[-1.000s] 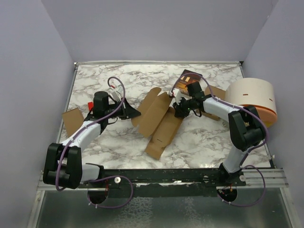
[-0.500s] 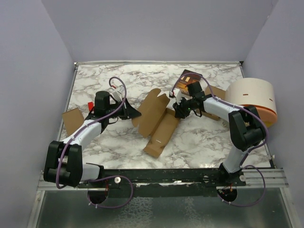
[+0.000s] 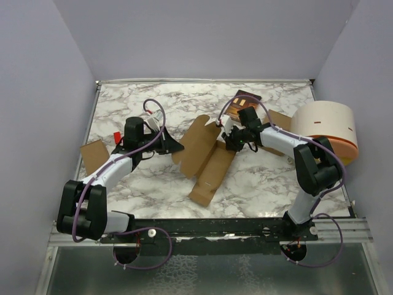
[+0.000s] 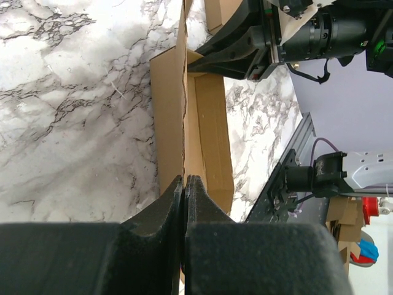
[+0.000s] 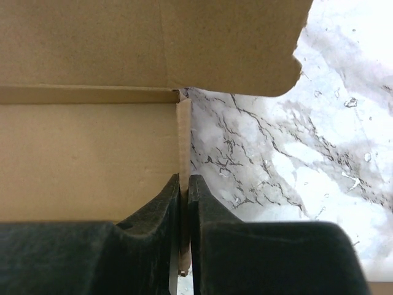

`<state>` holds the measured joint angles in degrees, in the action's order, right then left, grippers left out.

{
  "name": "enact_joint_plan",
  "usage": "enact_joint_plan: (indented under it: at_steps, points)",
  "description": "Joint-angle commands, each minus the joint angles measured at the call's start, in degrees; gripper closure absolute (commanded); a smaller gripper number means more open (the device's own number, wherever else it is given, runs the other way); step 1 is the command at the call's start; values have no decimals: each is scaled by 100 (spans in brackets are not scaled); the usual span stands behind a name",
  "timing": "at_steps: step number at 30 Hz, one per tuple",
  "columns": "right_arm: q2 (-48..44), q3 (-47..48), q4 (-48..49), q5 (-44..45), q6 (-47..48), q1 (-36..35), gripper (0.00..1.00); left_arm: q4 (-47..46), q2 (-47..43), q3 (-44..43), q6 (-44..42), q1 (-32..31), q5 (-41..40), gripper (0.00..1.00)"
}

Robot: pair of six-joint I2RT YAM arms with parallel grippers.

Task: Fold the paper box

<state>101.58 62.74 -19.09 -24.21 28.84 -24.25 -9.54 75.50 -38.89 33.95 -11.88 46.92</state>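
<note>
The paper box (image 3: 206,158) is tan cardboard, lying partly unfolded mid-table with flaps spread and one panel raised. My left gripper (image 3: 174,146) is shut on the box's left edge. In the left wrist view its jaws (image 4: 185,178) pinch a thin upright cardboard panel (image 4: 167,104). My right gripper (image 3: 229,142) is shut on the box's right side. The right wrist view shows its jaws (image 5: 183,177) clamped on a narrow cardboard edge of the box (image 5: 92,141), with a rounded flap (image 5: 233,43) above.
A round white drum with an orange band (image 3: 325,126) stands at the right edge. A dark printed booklet (image 3: 246,99) lies behind the right arm, and more cardboard (image 3: 280,119) lies under that arm. Another cardboard piece (image 3: 93,157) and a red item (image 3: 116,136) lie at the left.
My right gripper has closed down onto the box's edge. The box's near end has swung a little. The left gripper keeps its hold.
</note>
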Motion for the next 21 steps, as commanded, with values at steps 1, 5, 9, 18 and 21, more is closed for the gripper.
enact_joint_plan:
  at_steps: [1, 5, 9, 18, 21]
  points:
    - [109, 91, 178, 429, 93, -118, 94, -181, 34, -234, 3, -97, -1, 100]
    - [192, 90, 223, 815, 79, -188, 99, -231, 45, -292, 32, -155, -18, 100]
    - [140, 1, 415, 1300, 52, -232, 99, -193, 8, -290, -8, -167, -34, 100]
    - [107, 98, 131, 618, -37, -238, 89, 136, -1, -437, -267, -165, -184, 100]
    - [33, 146, 58, 445, -117, -230, 82, 429, -9, -575, -531, -166, -320, 100]
